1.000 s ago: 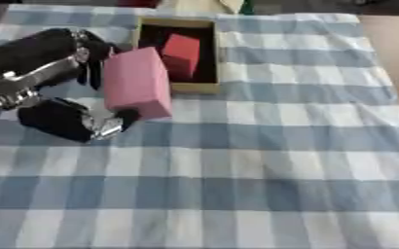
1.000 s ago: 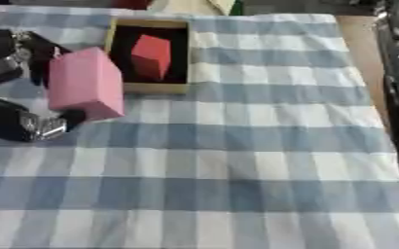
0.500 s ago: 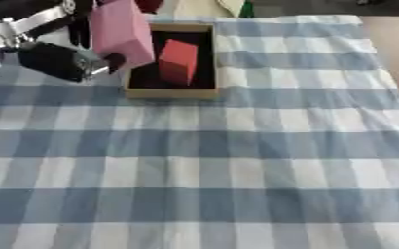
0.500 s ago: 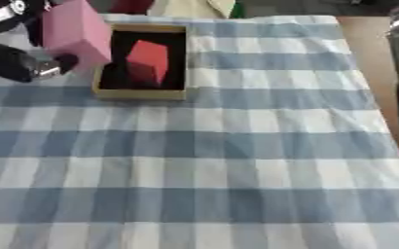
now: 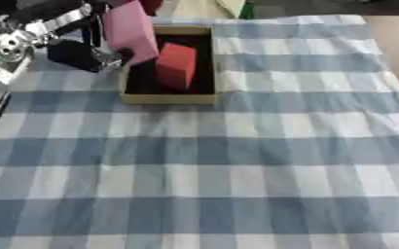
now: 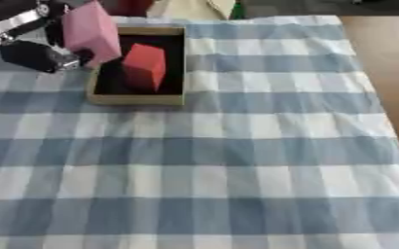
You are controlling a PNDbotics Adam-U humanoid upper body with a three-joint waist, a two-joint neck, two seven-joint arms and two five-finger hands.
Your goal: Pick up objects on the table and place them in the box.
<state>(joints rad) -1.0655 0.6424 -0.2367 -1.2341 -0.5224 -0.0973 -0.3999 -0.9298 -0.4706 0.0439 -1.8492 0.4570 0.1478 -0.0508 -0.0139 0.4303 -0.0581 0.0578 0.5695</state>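
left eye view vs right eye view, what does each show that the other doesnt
Only the left eye view shows more of the silver and black arm at its left edge. Both views show bare brown table past the cloth's right edge. Both show the left hand holding the pink block over the box, with a red block inside.

**Clearance around the box**

The box [image 5: 171, 98] interior is partly occupied: a red block [image 5: 176, 64] stands in its middle, leaving open floor mainly on the left side, with a narrower strip along the right wall. The left hand [image 5: 80, 52] and its pink block [image 5: 131, 30] crowd the box's left rim, apparently overlapping it. The checked cloth [image 5: 237, 175] near and right of the box lies unobstructed.
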